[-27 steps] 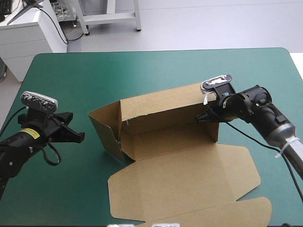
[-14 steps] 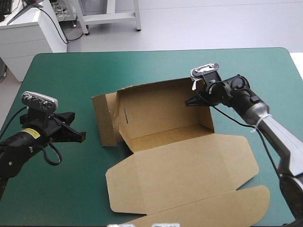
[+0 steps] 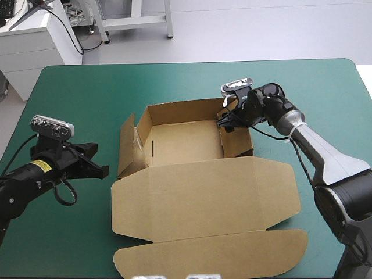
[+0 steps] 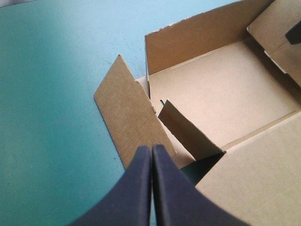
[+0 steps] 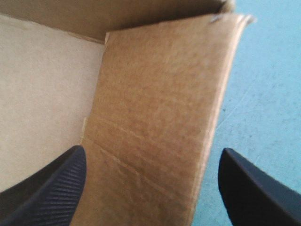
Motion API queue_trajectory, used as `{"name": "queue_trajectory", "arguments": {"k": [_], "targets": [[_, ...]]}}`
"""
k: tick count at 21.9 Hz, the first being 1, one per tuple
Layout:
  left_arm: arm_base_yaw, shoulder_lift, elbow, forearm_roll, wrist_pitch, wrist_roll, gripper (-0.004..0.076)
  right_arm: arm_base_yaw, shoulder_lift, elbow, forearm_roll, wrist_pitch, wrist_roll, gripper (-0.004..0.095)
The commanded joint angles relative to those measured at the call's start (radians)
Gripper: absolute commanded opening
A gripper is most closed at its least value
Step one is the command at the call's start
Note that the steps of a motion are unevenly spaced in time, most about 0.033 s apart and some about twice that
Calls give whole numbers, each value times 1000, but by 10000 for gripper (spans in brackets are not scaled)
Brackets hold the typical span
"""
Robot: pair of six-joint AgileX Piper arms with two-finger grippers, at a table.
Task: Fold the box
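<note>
The brown box (image 3: pixel 186 139) lies mid-table as an open tray, with the far wall and right wall raised. Its lid (image 3: pixel 203 197) lies flat toward the front edge. At the tray's left end a loose flap (image 3: pixel 127 145) leans outward. My right gripper (image 3: pixel 225 121) is at the tray's far right corner. It is open, and the right wall (image 5: pixel 160 117) stands between its fingers (image 5: pixel 56 183) untouched. My left gripper (image 3: pixel 100 170) is shut and empty, high over the cover to the left of the box. The leaning flap (image 4: pixel 131 113) is just ahead of its tip (image 4: pixel 151 153).
The lid's outer tuck flap (image 3: pixel 215 256) reaches almost to the table's front edge. Bare teal-green cover (image 3: pixel 75 99) stretches behind and to the left of the box, and more lies to the right of the lid.
The box has come down from a tilted stand to lie flat as a tray, shifting left. My right gripper followed its far right corner, then opened and let go. The left arm barely moved.
</note>
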Motion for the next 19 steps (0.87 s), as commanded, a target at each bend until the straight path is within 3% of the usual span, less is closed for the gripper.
{"name": "queue_trajectory", "arguments": {"k": [1, 8, 11, 19], "targets": [[1, -10, -27, -31, -50, 4, -9, -1, -74, -100, -11, 55, -9, 782], [1, -10, -27, -31, -50, 4, -9, -1, -175, -173, -35, 209, -35, 777], [1, -10, -27, -6, -50, 4, -9, -1, -234, -173, -31, 295, -48, 710], [1, -10, -27, 260, 38, -81, -9, -1, -166, -173, -13, 302, -53, 684]]}}
